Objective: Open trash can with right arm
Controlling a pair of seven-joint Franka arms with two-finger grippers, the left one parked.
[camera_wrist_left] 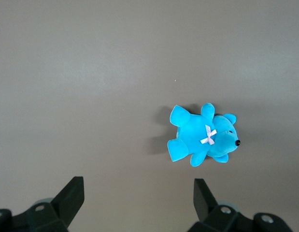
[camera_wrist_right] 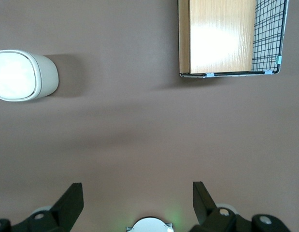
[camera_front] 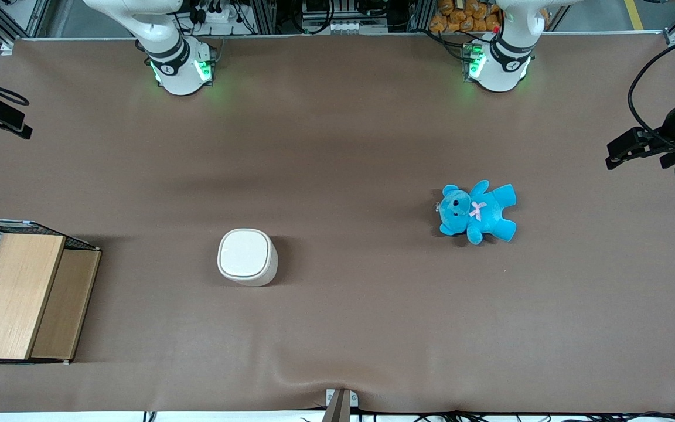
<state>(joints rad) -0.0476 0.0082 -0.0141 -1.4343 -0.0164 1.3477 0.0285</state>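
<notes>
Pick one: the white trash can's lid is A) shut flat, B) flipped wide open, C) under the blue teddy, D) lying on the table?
A: the trash can shows its flat lid closed on top, with the open tool high above the table, away from it.

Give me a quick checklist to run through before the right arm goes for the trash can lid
1. Trash can upright on the table: ok.
2. Lid shut, not yet opened: ok.
3. Gripper open, holding nothing: ok.
4. Gripper at the lid: not ok, it hangs high over bare table, apart from the can.
5. Wooden box and teddy apart from the can: ok.
6. Hinge side of the lid: cannot tell.
</notes>
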